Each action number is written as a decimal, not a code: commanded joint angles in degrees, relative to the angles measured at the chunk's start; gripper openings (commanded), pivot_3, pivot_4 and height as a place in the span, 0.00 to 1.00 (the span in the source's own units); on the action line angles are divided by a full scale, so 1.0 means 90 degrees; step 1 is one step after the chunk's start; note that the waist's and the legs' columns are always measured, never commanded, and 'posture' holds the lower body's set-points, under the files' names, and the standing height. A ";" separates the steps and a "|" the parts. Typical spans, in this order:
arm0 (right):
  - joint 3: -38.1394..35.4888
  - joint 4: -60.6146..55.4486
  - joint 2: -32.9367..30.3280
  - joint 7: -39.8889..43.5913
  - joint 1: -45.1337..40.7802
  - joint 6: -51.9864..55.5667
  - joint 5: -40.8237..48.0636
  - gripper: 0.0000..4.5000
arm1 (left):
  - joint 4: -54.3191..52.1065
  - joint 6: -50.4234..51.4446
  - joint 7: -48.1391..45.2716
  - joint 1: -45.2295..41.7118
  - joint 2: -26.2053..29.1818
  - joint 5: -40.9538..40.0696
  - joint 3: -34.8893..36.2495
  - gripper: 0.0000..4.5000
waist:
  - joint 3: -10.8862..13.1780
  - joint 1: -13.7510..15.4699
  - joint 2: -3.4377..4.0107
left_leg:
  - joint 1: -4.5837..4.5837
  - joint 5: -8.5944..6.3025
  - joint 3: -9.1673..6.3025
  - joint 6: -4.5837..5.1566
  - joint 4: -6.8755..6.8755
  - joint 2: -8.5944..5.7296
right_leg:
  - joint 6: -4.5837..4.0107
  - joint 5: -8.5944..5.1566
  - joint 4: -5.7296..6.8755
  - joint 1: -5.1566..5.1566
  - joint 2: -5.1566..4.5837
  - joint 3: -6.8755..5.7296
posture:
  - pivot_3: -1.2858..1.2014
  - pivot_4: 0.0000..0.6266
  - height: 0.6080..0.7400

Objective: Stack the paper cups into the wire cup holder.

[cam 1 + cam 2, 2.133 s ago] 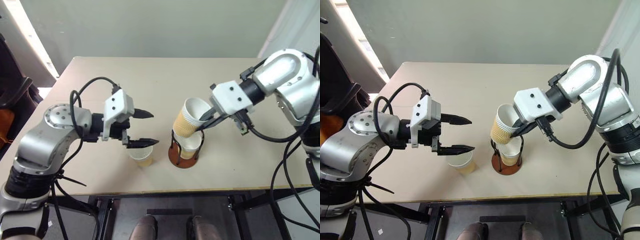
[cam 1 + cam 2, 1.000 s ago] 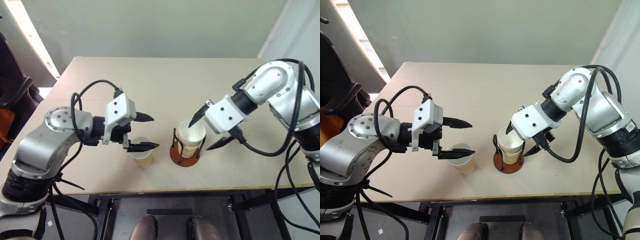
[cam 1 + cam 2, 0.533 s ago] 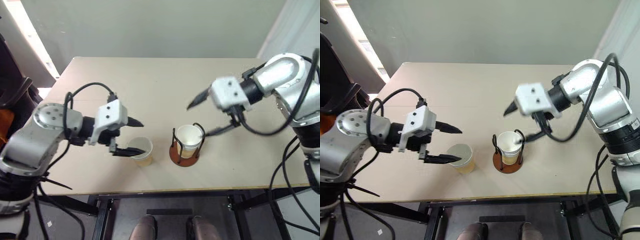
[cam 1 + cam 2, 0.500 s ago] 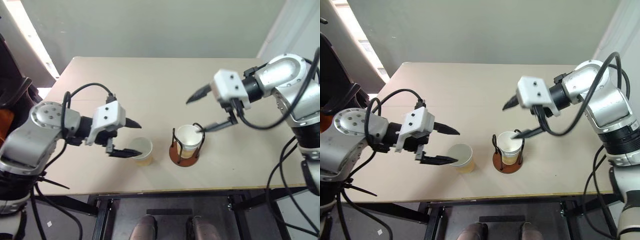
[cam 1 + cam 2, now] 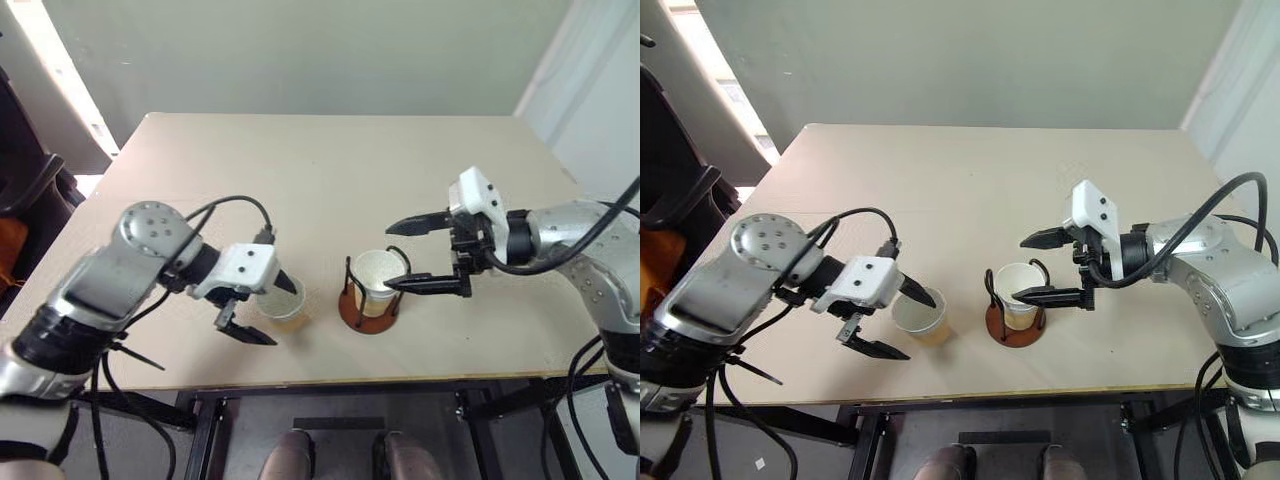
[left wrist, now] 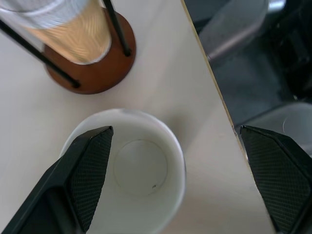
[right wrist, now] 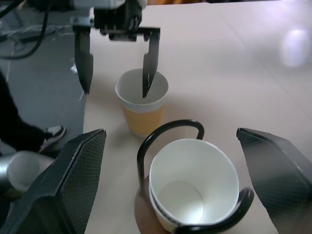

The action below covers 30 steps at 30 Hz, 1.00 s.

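Observation:
One paper cup (image 5: 285, 304) stands upright near the table's front edge. My left gripper (image 5: 262, 310) is open and tilted down over it. In the right wrist view one finger (image 7: 150, 63) dips inside the rim and the other finger (image 7: 84, 63) hangs outside the cup's wall. Just to the right stands the wire cup holder (image 5: 362, 312), with its reddish-brown base (image 6: 105, 68) and black loops. Two nested paper cups (image 7: 187, 187) sit in it. My right gripper (image 5: 408, 254) is open, right of the holder and well above the cups' rim, holding nothing.
The beige table (image 5: 330, 170) stretches away bare behind the cups. Its front edge (image 5: 400, 378) runs close to the loose cup and the holder. A dark chair (image 5: 30, 190) stands off the table's left side.
My right gripper let the cup drop into the holder, rose, then sank to the holder's right and rolled. My left gripper dropped and tilted down until one finger entered the loose cup.

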 commanded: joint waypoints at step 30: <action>-0.3507 -0.0749 -0.1866 -0.0104 0.2703 0.0023 0.0825 1.00 | 0.2627 -0.1279 -0.0292 -0.4093 -0.1329 -0.1743 -0.1085 0.00 | -0.0006 0.0132 0.0005 | -0.0068 -0.0024 -0.0001 0.0049 0.0063 -0.0045 | 0.0101 0.0015 -0.0034 0.0000 -0.0032 0.0009 | 0.52 0.24 1.00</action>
